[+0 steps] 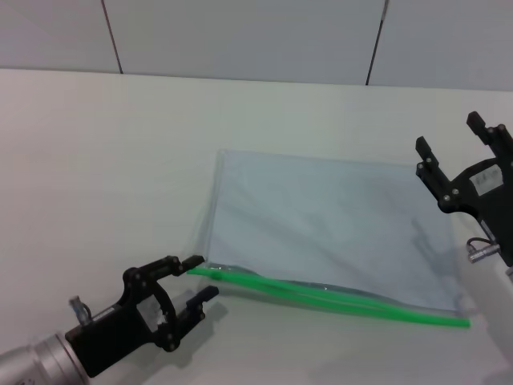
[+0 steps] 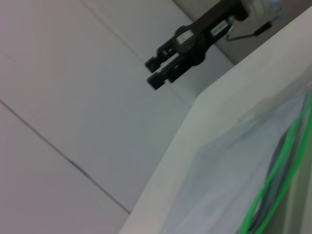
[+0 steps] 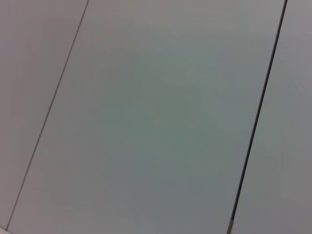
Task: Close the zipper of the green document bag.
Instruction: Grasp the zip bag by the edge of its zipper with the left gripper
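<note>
The green document bag (image 1: 321,224) lies flat mid-frame on the desk (image 1: 104,160), its zipper (image 1: 337,298) along the lower edge, the two green strips parted at the left end. Left gripper (image 1: 202,278), lower left, jaws part open, sits just beside that end. It should line up squarely on the strip before pinching. Right gripper (image 1: 457,140), far right, jaws spread, hovers near the bag's right edge and looks placed to steady it.

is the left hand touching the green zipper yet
Cannot tell. In the head view the open left hand has its upper fingertip right at the end of the zipper on the green document bag, with no plain gap or contact visible.
</note>
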### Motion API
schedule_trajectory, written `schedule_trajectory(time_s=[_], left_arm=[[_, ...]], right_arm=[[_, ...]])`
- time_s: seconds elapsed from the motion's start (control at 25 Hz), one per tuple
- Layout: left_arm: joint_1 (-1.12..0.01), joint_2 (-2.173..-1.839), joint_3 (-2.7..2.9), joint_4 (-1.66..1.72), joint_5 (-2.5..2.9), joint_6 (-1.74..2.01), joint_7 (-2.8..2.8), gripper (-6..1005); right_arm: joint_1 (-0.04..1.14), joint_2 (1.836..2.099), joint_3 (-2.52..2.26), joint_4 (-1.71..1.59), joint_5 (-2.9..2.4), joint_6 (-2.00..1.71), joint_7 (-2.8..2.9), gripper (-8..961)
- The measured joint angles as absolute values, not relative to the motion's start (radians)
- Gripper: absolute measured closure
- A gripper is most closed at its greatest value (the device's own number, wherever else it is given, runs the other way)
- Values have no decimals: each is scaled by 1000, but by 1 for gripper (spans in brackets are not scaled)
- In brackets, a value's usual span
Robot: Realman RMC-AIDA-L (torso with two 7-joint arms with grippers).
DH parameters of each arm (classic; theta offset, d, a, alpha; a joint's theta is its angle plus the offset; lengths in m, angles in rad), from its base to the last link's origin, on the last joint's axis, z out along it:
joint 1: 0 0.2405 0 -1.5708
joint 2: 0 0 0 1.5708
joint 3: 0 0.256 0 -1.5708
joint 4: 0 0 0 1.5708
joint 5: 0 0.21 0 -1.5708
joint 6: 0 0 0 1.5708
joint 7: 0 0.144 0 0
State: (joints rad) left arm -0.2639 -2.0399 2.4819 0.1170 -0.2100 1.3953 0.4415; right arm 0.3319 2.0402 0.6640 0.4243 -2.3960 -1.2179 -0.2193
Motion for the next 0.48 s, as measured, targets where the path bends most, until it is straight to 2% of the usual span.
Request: schedule_trajectory(time_s=[0.48], left_arm=[[-281,-2041,2468,117,-202,1314,516,552]], right_arm=[[332,2040,665,420,-2396,-1220,-219,229]])
